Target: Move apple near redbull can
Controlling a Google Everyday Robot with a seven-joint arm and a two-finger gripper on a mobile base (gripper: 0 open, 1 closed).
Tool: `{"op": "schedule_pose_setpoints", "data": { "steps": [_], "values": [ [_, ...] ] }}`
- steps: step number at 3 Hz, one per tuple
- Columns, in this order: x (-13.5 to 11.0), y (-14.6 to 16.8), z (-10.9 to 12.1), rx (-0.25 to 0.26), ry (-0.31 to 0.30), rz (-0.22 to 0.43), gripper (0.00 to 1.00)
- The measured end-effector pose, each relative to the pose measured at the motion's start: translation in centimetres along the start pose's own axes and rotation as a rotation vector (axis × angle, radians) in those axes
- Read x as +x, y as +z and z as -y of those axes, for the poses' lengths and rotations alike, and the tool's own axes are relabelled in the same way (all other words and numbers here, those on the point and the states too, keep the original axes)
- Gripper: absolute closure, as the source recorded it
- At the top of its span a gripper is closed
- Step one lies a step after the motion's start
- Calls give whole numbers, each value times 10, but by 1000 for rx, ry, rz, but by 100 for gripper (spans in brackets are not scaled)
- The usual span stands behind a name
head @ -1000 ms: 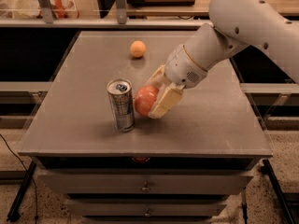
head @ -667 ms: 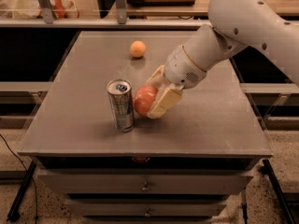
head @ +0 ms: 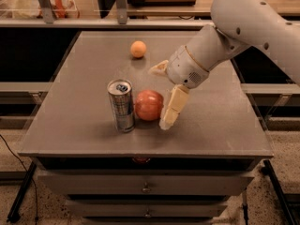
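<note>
The apple (head: 148, 105), round and reddish-pink, rests on the grey table top (head: 211, 121) just right of the redbull can (head: 121, 105), nearly touching it. The can stands upright, silver and blue, with its pull-tab top showing. My gripper (head: 159, 97) is open around the apple's right side. One pale finger (head: 171, 109) reaches down to the table at the apple's right, and the other finger (head: 159, 67) points off behind the apple. Neither finger presses on the apple.
A small plain orange fruit (head: 138, 49) lies at the back middle of the table. My white arm (head: 243, 27) reaches in from the upper right. Drawers (head: 146, 186) sit below the table's front edge. Shelves with clutter stand behind.
The gripper has opened and let go of the apple. The apple now sits on the table beside the can, and the far finger has swung away behind it.
</note>
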State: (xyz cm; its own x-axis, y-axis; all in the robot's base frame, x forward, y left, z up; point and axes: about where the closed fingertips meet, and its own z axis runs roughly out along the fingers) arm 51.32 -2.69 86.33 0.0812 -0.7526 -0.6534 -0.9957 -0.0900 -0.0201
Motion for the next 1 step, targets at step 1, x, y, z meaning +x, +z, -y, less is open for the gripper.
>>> {"op": "schedule_pose_setpoints", "data": {
  "steps": [1],
  "values": [
    [5, -12, 2, 5, -12, -9, 0]
  ]
}}
